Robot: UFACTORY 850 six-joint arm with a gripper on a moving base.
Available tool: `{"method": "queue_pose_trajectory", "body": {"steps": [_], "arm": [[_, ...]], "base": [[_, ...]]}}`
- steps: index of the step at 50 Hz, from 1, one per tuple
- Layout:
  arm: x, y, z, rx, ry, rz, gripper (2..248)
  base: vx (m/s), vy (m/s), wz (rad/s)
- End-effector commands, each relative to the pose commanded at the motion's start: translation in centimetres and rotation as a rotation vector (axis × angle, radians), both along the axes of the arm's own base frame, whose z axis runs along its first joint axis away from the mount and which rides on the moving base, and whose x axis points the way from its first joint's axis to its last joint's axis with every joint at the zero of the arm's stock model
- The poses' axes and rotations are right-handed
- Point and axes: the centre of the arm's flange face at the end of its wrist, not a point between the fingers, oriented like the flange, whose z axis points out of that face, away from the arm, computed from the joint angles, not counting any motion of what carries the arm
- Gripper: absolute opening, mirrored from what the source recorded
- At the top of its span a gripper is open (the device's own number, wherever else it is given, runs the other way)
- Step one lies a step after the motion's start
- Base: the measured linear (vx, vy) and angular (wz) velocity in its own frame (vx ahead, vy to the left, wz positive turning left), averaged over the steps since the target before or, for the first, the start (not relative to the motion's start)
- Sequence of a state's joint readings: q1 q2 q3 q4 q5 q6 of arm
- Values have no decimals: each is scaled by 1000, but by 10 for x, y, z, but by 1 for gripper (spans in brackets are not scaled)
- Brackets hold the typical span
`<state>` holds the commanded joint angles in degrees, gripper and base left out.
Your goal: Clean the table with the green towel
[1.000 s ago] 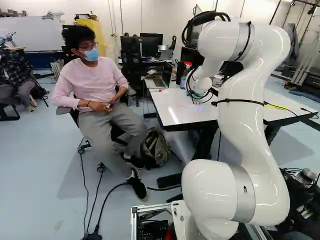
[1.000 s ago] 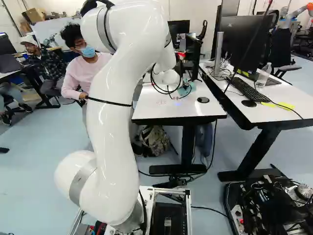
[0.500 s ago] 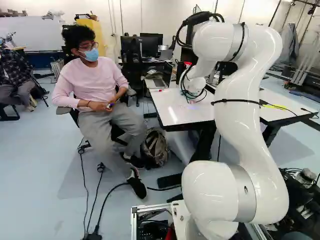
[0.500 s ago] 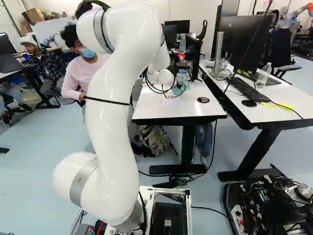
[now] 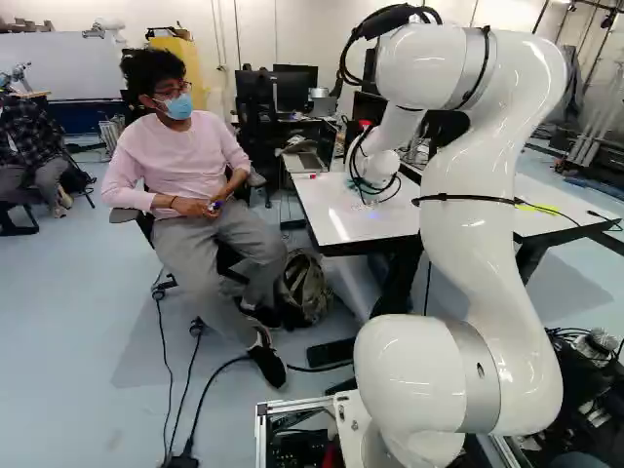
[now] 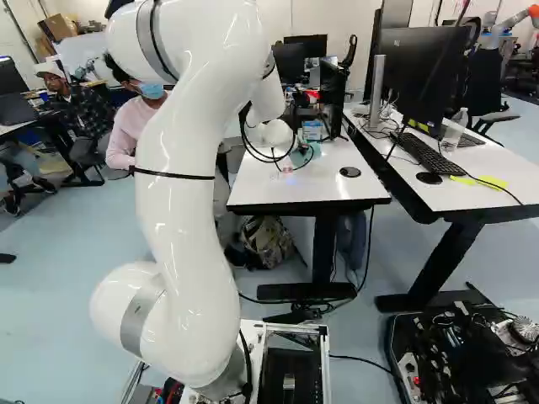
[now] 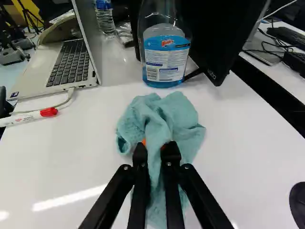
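The white table (image 6: 261, 189) spreads under and around the gripper (image 7: 157, 150). A second white table (image 6: 488, 160) stands off to the gripper's right. The white arm (image 5: 478, 244) reaches over to it from the base; in both base views the arm's end and looping cables cover the gripper too much to make its fingers out.

Ahead of the gripper and to its right is a black monitor (image 7: 214, 38), its upper part cut off in the wrist view. Ahead and to its left an open laptop (image 7: 71, 62) sits side-on, the lid partly cut off, its screen face hard to see.

The green towel (image 7: 186, 119) lies crumpled on the table, directly ahead of and beneath the gripper. The gripper is clenched on it, a fold pinched between the two fingers, which hide part of the cloth.

Just past the towel stands a spray bottle (image 7: 167, 57) of blue liquid, its top cut off. Farther ahead, a water bottle (image 7: 105, 16) shows only in part beside the laptop's lid. A red-capped marker (image 7: 21, 118) lies to the gripper's left, and a flat black rounded object (image 7: 299, 205), cut off, to its right.
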<state>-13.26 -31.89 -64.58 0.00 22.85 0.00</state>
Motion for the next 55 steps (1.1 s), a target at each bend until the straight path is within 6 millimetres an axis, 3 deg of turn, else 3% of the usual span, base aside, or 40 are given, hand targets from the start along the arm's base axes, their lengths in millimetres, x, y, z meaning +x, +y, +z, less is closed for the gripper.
{"method": "queue_pose_trajectory", "body": {"steps": [15,40,55], "arm": [[-17,-19,2,2,9,-36,37],[-29,-60,1,2,8,-104,37],[-29,-61,1,2,8,-105,37]], "base": [[0,0,0],[0,0,0],[0,0,0]]}}
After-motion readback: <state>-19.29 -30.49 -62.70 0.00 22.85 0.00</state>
